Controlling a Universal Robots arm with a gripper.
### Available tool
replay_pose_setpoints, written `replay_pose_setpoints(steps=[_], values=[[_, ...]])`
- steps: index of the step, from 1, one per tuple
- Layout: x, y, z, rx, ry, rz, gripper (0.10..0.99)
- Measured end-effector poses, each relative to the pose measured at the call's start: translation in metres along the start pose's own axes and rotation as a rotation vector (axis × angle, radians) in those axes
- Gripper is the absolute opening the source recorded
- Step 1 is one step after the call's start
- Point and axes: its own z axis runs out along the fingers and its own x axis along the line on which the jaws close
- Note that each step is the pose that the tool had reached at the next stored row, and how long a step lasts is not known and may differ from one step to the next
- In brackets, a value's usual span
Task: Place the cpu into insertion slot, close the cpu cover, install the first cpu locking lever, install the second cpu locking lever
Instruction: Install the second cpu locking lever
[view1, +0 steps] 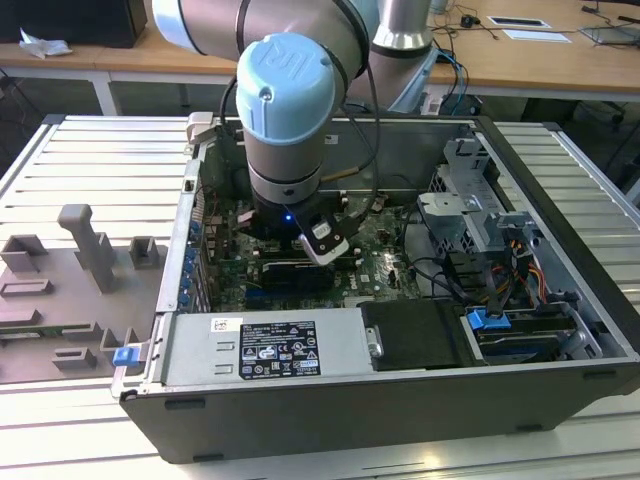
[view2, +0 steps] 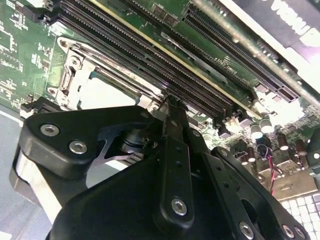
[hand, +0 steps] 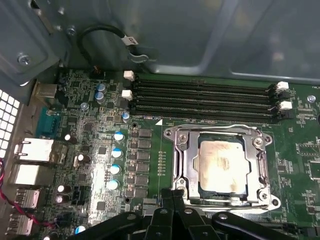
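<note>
Exterior view, left to right: a grey fixture tray (view1: 75, 290) with moulded blocks lies beside the open computer case (view1: 560, 200); the robot arm (view1: 285, 110) reaches down into the case over the green motherboard (view1: 375, 262); drive bays and bundled cables (view1: 500, 270) occupy the exterior view's right.

First wrist view, left to right: rear ports and a row of capacitors (hand: 118, 160); four memory slots (hand: 202, 97); the socket, where the cpu (hand: 222, 167) lies seated, its pale metal top showing through the cut-out of the cpu cover (hand: 220, 132), which lies flat around it. The gripper (hand: 172, 200) hangs just beside the socket's near edge, its fingers drawn together and holding nothing.

Second wrist view: the closed fingertips (view2: 172, 107) point at the socket edge; contact with a locking lever appears possible, but the gripper body hides the spot.
</note>
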Motion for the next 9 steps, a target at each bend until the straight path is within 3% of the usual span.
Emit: replay_pose_setpoints(steps=[4,9], values=[[0.0018,-0.0004,0.0017,-0.009,-0.0007,0.0,0.106],[0.0013,0.0042,-0.0114,-0.018,-0.0012,0.0,0.106]])
